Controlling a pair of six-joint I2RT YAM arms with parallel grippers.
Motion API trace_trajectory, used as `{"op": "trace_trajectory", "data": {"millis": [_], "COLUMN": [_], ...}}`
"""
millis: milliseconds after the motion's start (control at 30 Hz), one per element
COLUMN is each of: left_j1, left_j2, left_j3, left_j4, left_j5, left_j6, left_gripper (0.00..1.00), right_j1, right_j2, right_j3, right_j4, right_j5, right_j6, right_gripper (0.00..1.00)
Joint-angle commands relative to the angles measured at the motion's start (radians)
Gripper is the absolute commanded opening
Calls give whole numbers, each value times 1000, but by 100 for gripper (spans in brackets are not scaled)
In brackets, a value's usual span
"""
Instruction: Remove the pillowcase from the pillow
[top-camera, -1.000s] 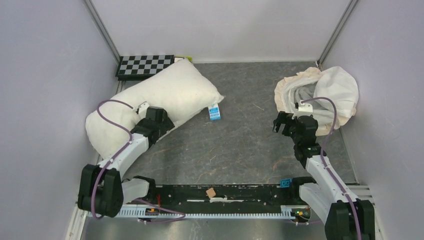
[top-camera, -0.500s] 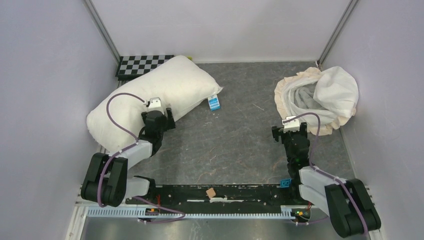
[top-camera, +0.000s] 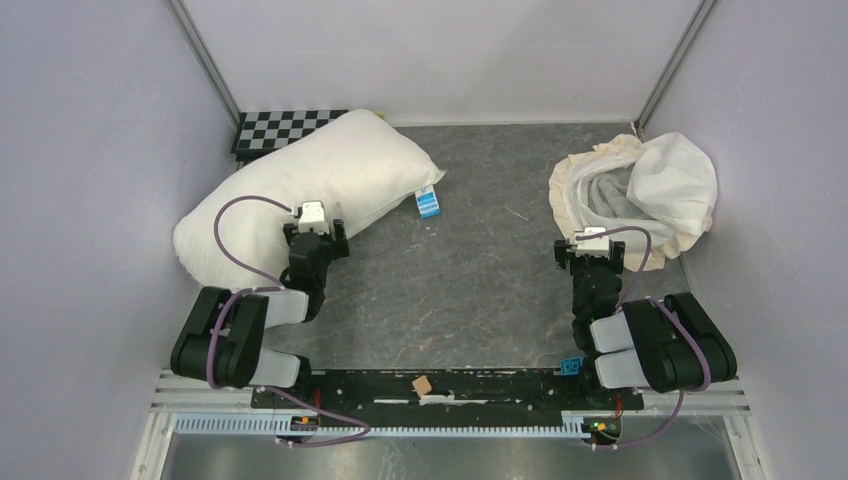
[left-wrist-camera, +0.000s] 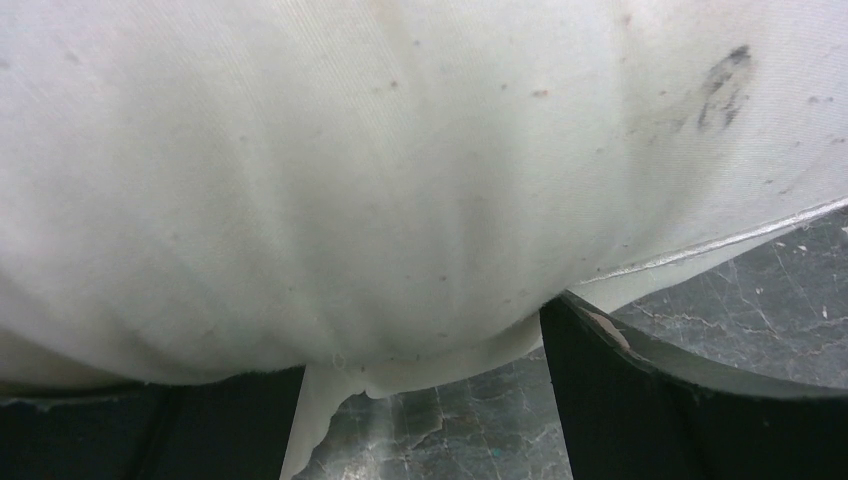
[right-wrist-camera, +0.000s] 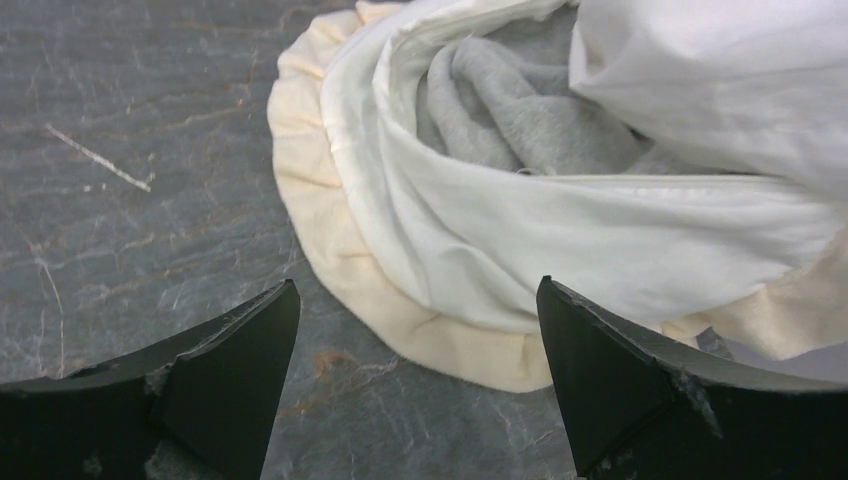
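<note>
Two pieces lie well apart on the table (top-camera: 480, 280): the pillow (top-camera: 320, 185) far left, bare, and the pillowcase (top-camera: 650, 190) heaped far right, so the job looks not yet begun. The left gripper (top-camera: 315, 236) is spread wide with pillow fabric sagging between its fingers; closing or dragging back could snag the pillow. The right gripper (top-camera: 590, 252) gapes empty just near of the frill, which a forward nudge might catch.

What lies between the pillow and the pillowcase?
In the top view, mostly bare table; only a small blue-and-white item lies there, right by a corner of the pillow, well apart from the pillowcase.
</note>
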Motion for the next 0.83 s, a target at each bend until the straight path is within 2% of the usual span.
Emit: {"op": "trace_trajectory", "data": {"millis": [0, 133, 167, 800], "left_j1": [63, 73, 74, 93], "left_j2": [98, 110, 118, 114], "left_j3": [-76, -42, -46, -31], "left_j4": [371, 317, 341, 303], "left_j5": [80, 82, 81, 122], "left_j6": [106, 95, 94, 86], "left_gripper": [88, 95, 100, 100], "right_j1": [-5, -5, -5, -5], "right_j2": [5, 3, 4, 3], "right_j3": [-117, -111, -111, -111], "right_j4": [178, 159, 164, 161], "right_j5": [35, 32, 33, 31], "right_j6": [10, 13, 9, 13], "right_gripper": [98, 98, 98, 98]}}
